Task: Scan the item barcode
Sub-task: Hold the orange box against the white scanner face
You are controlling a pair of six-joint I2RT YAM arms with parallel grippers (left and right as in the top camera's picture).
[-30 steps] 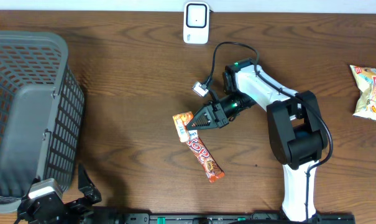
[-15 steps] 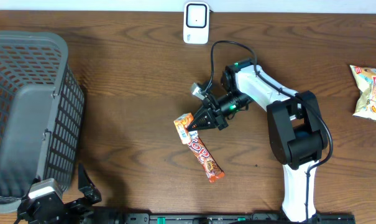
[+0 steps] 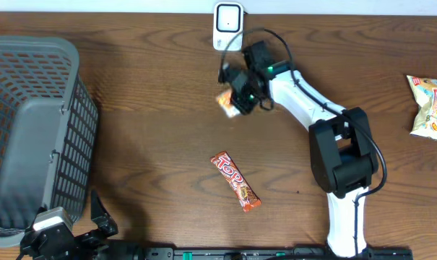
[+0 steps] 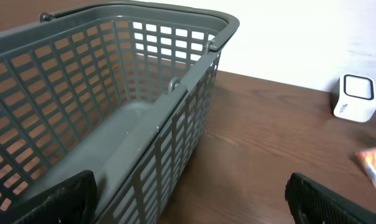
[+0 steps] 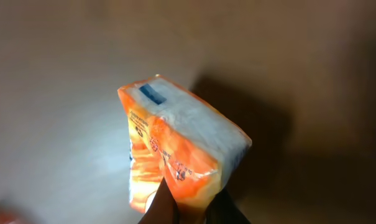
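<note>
An orange and white packet (image 3: 227,102) hangs above the table with my right gripper (image 3: 238,96) shut on it, just in front of the white scanner (image 3: 227,27) at the back edge. In the right wrist view the packet (image 5: 175,149) fills the middle, pinched at its lower end by my right gripper (image 5: 191,210). My left gripper (image 4: 191,196) stands open and holds nothing, high at the front left beside the basket; the left wrist view also catches the scanner (image 4: 355,98) and the blurred packet (image 4: 375,164).
A grey mesh basket (image 3: 30,50) fills the left side of the table. An orange-brown candy bar (image 3: 236,181) lies flat in the middle front. A snack bag (image 3: 429,107) rests at the far right edge.
My right gripper has lowered the packet from over the candy bar's end and carried it back toward the scanner. The candy bar stayed put. The left arm has not moved.
</note>
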